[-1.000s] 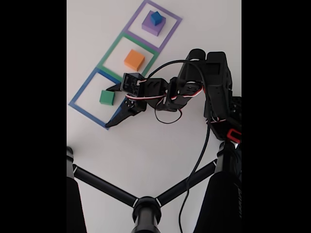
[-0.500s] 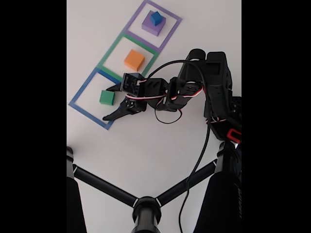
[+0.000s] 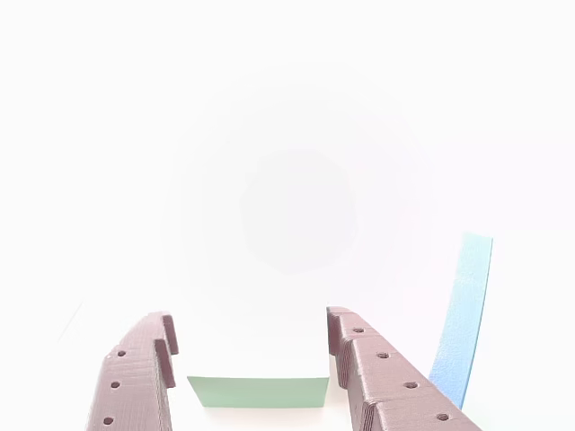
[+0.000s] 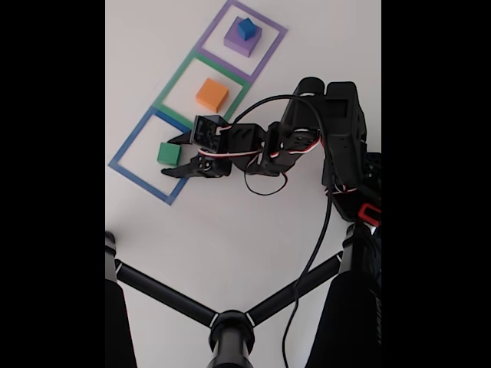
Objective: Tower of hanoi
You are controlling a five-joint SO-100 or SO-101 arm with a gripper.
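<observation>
A green cube (image 4: 168, 153) lies inside the blue tape square (image 4: 126, 143). My gripper (image 4: 168, 159) is open, one finger on each side of the cube's near end. In the other view the green cube (image 3: 258, 391) sits low between the two brown fingers (image 3: 137, 368), with a gap on each side, and my gripper (image 3: 250, 321) touches nothing. An orange cube (image 4: 212, 94) rests in the green square. A small blue cube (image 4: 246, 28) is stacked on a purple cube (image 4: 239, 42) in the purple square.
Black tripod legs (image 4: 176, 299) cross the bottom of the fixed view. The arm's base and a black cable (image 4: 322, 230) take up the right side. A strip of blue tape (image 3: 463, 314) runs right of the fingers in the other view.
The lower finger has swung up toward the green cube, narrowing the opening. The arm itself has barely moved, and the cubes stay where they were.
</observation>
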